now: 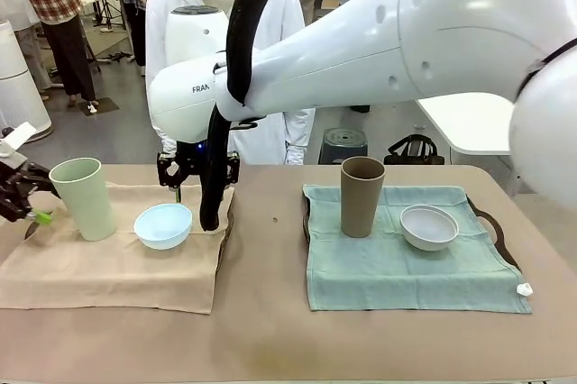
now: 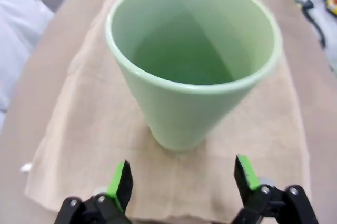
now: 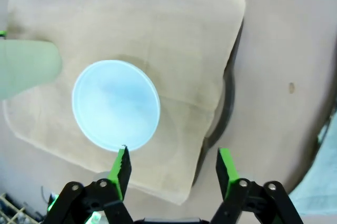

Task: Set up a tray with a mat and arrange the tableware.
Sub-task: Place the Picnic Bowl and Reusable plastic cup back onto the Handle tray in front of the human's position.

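Left gripper [image 2: 181, 179]: released, just beside the pale green cup [image 1: 83, 197]
Right gripper [image 3: 172, 169]: released, above the light blue bowl [image 1: 163, 225]
Bowl: right of the cup on the beige mat [image 1: 108, 271]

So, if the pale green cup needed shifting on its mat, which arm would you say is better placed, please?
Probably the left. The left gripper is open, facing the pale green cup on the beige mat. The right gripper hangs open by the light blue bowl.
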`<state>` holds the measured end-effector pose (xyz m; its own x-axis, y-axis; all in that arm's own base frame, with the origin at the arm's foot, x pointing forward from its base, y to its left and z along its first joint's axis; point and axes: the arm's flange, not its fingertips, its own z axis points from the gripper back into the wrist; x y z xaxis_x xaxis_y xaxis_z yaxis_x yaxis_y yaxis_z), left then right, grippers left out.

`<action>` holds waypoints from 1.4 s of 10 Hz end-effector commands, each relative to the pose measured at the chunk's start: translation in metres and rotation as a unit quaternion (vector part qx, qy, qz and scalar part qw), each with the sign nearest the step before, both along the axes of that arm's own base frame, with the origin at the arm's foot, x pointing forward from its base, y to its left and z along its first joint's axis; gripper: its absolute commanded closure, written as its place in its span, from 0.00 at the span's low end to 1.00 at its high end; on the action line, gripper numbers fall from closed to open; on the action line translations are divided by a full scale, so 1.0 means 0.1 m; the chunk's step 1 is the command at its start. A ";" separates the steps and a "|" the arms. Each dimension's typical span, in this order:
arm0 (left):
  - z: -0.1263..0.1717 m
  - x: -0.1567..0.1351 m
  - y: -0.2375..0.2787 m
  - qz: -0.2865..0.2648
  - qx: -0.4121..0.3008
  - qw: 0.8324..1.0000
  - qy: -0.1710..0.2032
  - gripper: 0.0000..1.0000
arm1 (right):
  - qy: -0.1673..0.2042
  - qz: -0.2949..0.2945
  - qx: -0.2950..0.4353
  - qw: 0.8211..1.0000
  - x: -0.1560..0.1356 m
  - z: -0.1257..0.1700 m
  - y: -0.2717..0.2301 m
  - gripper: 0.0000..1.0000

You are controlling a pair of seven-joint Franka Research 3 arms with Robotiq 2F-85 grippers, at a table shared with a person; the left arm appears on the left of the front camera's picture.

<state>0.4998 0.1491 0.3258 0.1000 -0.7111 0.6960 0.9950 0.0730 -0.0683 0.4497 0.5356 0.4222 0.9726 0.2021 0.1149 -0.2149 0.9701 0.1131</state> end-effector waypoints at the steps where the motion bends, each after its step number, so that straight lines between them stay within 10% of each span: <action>1: 0.40 -0.26 -0.06 0.003 0.083 0.996 0.021 0.00 | -0.023 -0.018 -0.017 0.999 -0.21 0.02 -0.22 0.00; 6: 1.33 -0.77 -0.61 0.263 0.245 0.929 0.088 0.00 | -0.067 -0.044 -0.031 0.996 -0.45 0.56 -0.73 0.00; 10: 1.89 -0.90 -1.27 0.329 0.279 0.894 0.119 0.00 | -0.078 -0.082 -0.035 0.993 -0.62 1.08 -1.19 0.00; 14: 2.01 -0.95 -1.50 0.330 0.272 0.897 0.116 0.00 | -0.082 -0.013 -0.017 0.996 -0.57 1.21 -1.45 0.00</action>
